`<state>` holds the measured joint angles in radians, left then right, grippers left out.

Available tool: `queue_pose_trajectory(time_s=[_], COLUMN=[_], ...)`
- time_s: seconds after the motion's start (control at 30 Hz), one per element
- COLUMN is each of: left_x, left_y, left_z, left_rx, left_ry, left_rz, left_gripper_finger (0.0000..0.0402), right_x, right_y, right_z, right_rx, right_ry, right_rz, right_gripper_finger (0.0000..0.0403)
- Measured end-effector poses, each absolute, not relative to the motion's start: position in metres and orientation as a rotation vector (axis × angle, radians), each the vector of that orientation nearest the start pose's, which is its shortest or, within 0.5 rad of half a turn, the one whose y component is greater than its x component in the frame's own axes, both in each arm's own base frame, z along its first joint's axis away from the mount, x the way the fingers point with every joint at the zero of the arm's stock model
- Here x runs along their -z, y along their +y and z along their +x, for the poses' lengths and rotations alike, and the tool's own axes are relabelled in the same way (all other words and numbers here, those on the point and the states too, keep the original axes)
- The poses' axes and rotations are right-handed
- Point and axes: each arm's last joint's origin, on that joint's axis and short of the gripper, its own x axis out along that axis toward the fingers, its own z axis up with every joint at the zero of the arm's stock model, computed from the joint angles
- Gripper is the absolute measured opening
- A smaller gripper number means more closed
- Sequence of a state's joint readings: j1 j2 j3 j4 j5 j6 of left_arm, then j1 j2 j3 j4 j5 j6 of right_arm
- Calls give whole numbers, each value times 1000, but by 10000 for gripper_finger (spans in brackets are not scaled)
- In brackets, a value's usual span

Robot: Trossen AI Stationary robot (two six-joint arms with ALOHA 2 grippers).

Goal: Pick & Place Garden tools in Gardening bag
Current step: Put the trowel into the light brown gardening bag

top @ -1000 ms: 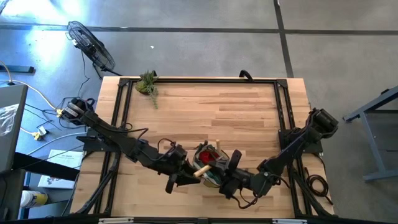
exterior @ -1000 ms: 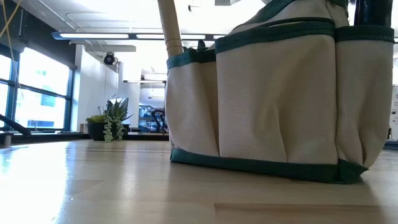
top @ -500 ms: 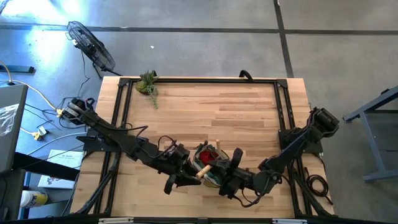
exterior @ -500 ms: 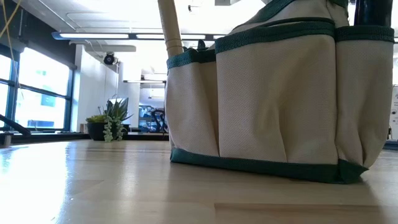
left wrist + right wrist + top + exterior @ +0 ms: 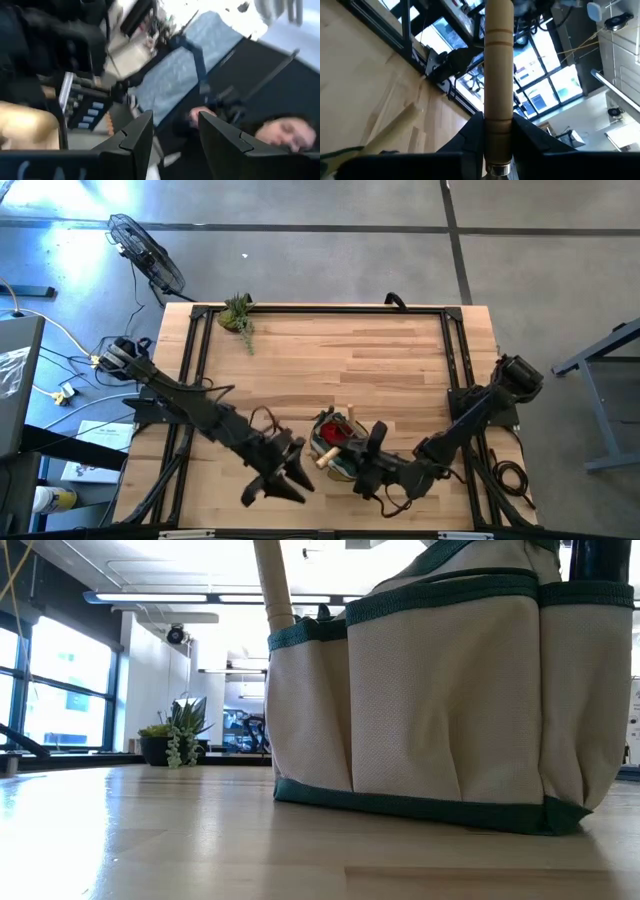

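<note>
High view: one gardening bag (image 5: 335,448) sits near the front edge of the worktop (image 5: 380,360), between the two arms. One leafy plant clump (image 5: 238,314) lies at the far left corner. Inside the bag a red fabric piece (image 5: 333,429) shows, and one wooden handle (image 5: 326,457) pokes out at the bag's far rim. The right gripper (image 5: 372,465) is at the bag's right side. The left gripper (image 5: 290,480) has swung away from the bag toward the front edge since a second ago, when it sat just beside the bag.

Low view: the bag (image 5: 440,710) stands upright close to the camera, unchanged; one pale wooden handle (image 5: 272,582) rises from its left pocket, nearly vertical, tilted slightly.

Left wrist view: the left jaws are parted and hold nothing between the fingers (image 5: 135,137).

Right wrist view: the right jaws are clenched on a wooden tool handle (image 5: 498,65), its long axis running straight out from the fingers (image 5: 472,132).
</note>
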<state>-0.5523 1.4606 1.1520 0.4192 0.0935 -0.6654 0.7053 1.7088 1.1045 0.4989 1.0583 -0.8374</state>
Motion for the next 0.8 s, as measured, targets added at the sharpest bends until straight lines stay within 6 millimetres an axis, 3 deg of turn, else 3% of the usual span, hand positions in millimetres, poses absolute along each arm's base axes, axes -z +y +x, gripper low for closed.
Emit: queue_pose_trajectory(time_s=[0.17,0.3,0.53,0.8], left_x=[-365,-361,-354,-349], left_y=[-191,-197,-197,-184], left_z=[276,272,270,259], left_rx=[714,724,706,524], left_ry=[84,112,184,304], left_rz=[-622,-562,-503,-417], left_gripper_finger=[152,152,152,152], right_x=[-263,-274,-293,-304], right_y=[224,235,263,284], right_z=[301,296,271,244], right_rx=[295,194,76,-34], right_ry=[213,79,-125,-218], right_rz=[-915,-781,-570,-281], right_gripper_finger=[59,59,59,59])
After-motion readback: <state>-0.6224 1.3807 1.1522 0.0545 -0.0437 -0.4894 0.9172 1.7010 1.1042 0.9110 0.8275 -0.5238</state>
